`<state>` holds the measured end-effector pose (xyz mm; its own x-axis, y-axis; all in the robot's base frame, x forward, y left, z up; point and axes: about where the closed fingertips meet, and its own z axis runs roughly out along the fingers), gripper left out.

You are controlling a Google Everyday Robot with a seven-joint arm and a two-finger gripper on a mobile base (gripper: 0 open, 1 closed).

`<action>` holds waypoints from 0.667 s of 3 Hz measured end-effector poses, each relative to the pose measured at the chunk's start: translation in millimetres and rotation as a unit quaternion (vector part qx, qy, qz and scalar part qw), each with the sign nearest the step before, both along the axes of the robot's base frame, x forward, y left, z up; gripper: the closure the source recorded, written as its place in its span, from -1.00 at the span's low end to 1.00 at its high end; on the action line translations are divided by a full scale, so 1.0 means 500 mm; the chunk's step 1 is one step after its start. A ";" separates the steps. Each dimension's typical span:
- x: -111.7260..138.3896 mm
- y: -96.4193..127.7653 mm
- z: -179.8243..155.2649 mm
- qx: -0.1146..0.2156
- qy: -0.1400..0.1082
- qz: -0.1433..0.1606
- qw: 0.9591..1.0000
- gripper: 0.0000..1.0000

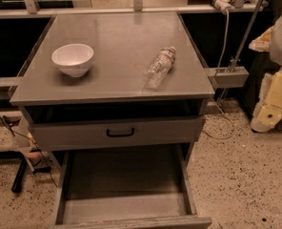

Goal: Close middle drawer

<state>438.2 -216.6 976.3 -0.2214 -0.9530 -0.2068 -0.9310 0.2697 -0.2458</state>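
Note:
The middle drawer is pulled far out of the grey cabinet, towards the bottom of the view. Its deep plain grey tray is bare inside, and its low flat front lies at the bottom edge, with the handle out of view. Above it, the taller-fronted grey drawer with a black loop handle stands slightly out. My gripper is a pale yellowish shape at the right edge. It hangs to the right of the cabinet above the upper drawer's height, well apart from both drawers.
A white bowl and a clear plastic bottle lying on its side sit on the cabinet top. Cables and a dark tool lie on the speckled floor at the left. A metal rail and stand are at the right.

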 end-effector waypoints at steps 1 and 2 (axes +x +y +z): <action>0.000 0.000 0.000 0.000 0.000 0.000 1.000 -1.00; 0.000 0.000 0.000 0.000 0.000 0.000 1.000 -0.62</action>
